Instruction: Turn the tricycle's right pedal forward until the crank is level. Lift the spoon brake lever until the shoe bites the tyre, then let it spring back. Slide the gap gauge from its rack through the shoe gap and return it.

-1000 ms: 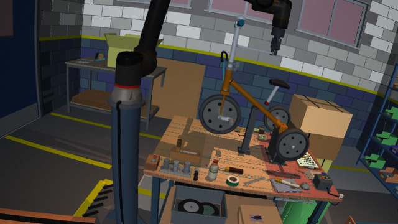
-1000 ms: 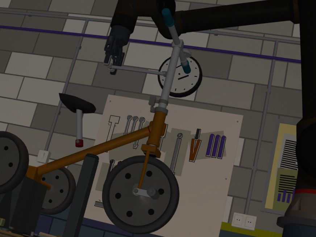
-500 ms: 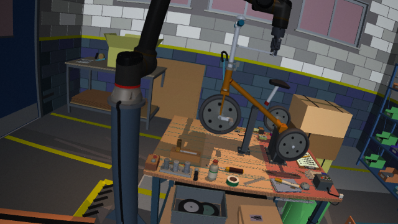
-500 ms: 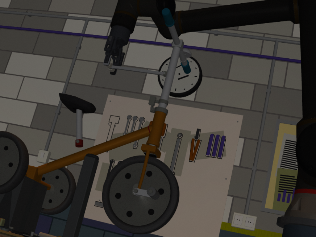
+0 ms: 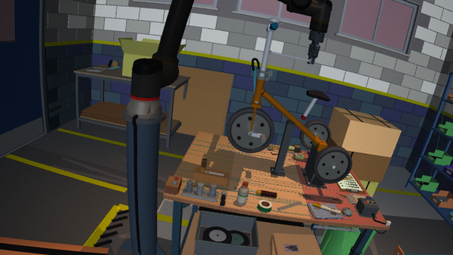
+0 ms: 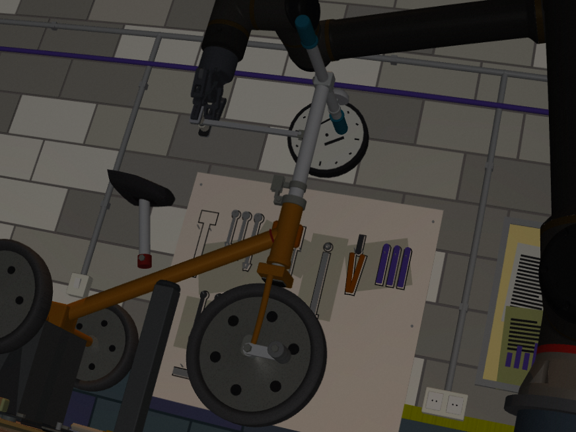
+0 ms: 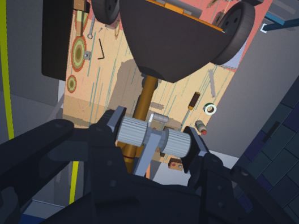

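High over the workbench the orange tricycle sits clamped in a stand, front wheel off the bench and its crank lying roughly level. From the steering column a thin grey brake lever reaches back toward the saddle. The lever's ribbed grey end grip is held in my gripper, which comes down on it from above. The gap gauge lies on its wooden rack on the bench, left of the stand. The brake shoe is hidden in the wrist camera.
The handlebar stem rises just left of my wrist. A large cardboard box stands behind the rear wheel. Bottles, a tape roll, a screwdriver and small tools crowd the bench's front edge. Blue shelving stands on the right.
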Tool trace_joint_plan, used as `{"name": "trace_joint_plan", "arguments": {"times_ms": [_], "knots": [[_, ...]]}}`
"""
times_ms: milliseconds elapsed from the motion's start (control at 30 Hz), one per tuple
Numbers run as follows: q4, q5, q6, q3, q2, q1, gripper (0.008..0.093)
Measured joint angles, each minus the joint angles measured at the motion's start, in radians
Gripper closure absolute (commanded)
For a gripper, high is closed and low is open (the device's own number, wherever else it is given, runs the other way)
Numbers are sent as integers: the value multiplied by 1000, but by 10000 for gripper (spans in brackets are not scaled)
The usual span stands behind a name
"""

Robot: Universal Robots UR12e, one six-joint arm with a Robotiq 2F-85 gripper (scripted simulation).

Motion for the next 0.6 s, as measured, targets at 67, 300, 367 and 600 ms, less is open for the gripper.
{"name": "trace_joint_plan", "arguments": {"times_ms": [67,300,367,600], "knots": [[0,0,0,0,0,0,504],[0,0,0,0,0,0,644],[0,0,0,0,0,0,684],[0,0,0,0,0,0,824]]}}
